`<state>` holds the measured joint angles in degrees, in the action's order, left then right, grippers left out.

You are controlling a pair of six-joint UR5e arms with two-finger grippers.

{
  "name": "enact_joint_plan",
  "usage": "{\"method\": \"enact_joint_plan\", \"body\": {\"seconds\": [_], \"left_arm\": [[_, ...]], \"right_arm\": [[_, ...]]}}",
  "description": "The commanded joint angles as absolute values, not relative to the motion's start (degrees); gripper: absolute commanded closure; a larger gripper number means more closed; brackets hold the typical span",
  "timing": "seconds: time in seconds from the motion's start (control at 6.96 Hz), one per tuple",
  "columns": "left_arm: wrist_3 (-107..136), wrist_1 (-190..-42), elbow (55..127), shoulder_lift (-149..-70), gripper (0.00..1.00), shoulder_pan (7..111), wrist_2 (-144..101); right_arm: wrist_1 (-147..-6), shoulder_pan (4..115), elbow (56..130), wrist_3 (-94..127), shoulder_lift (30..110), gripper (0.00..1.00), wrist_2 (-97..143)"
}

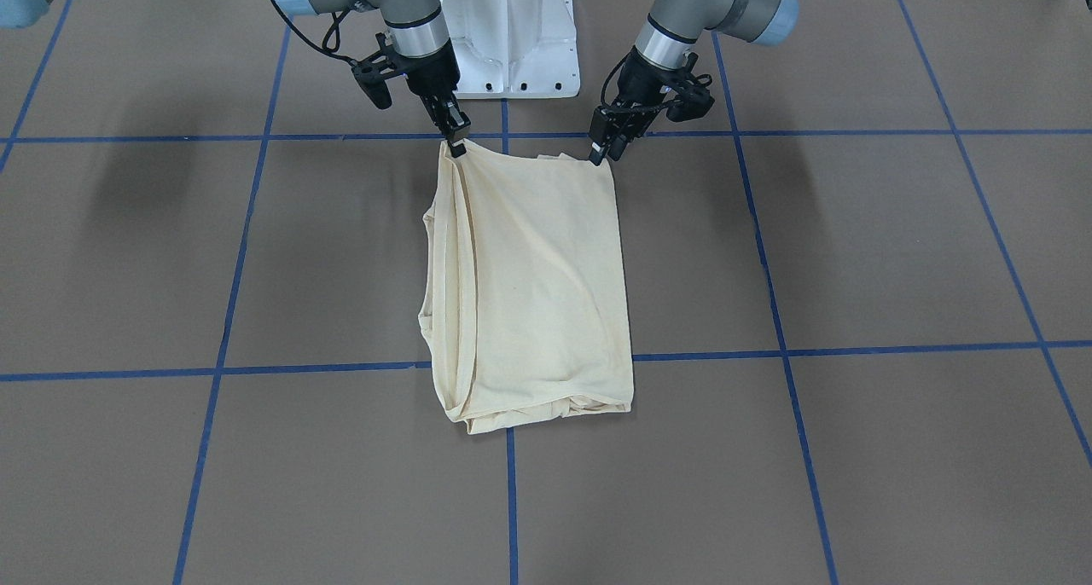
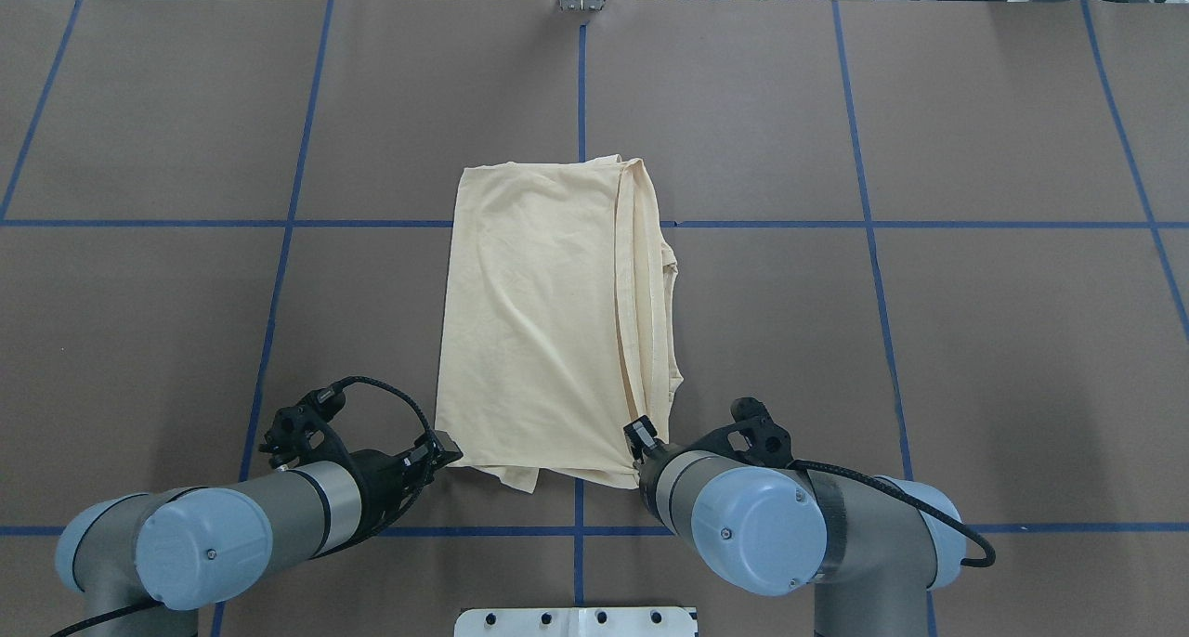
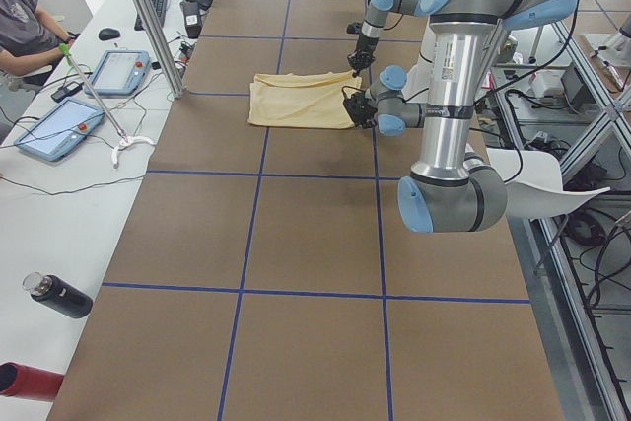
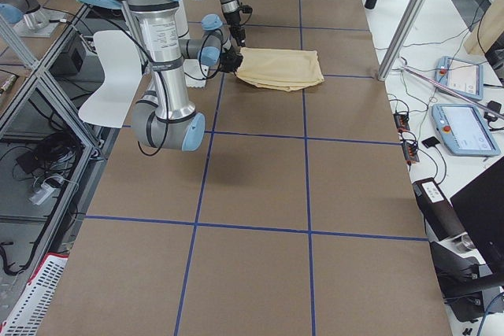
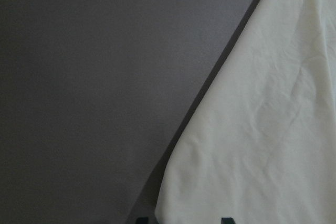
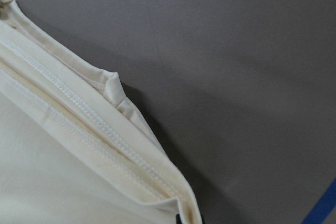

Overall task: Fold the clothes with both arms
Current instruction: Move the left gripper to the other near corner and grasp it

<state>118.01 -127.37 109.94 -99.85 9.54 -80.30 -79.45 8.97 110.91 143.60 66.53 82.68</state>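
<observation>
The cream T-shirt (image 1: 529,286) lies folded into a long rectangle on the table (image 1: 853,252), straight out from the white base (image 1: 512,48). At its two corners nearest the base, the right gripper (image 1: 458,141) pinches one, slightly raised. The left gripper (image 1: 600,152) meets the other, fingers apart astride the edge.

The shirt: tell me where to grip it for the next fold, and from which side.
Take the shirt at the two corners of its short edge nearest the robot, coming in low from that side. It lies as a long rectangle running away from the robot, so that edge could likely fold onto the far one. The right gripper and left gripper sit there.
</observation>
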Motion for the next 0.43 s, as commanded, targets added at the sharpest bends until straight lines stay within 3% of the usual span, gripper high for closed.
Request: {"method": "enact_joint_plan", "body": {"seconds": [0.0, 0.14, 0.29], "left_arm": [[118.21, -127.35, 109.43, -99.84, 0.55, 9.06, -80.33], [118.3, -127.35, 109.42, -99.93, 0.64, 9.05, -80.33], [119.43, -127.35, 109.34, -99.84, 0.87, 9.05, -80.33]], "right_arm": [[-79.45, 8.96, 110.92, 143.53, 66.53, 1.0, 82.71], [-79.45, 8.96, 110.92, 143.53, 66.53, 1.0, 82.71], [-79.45, 8.96, 110.92, 143.53, 66.53, 1.0, 82.71]]}}
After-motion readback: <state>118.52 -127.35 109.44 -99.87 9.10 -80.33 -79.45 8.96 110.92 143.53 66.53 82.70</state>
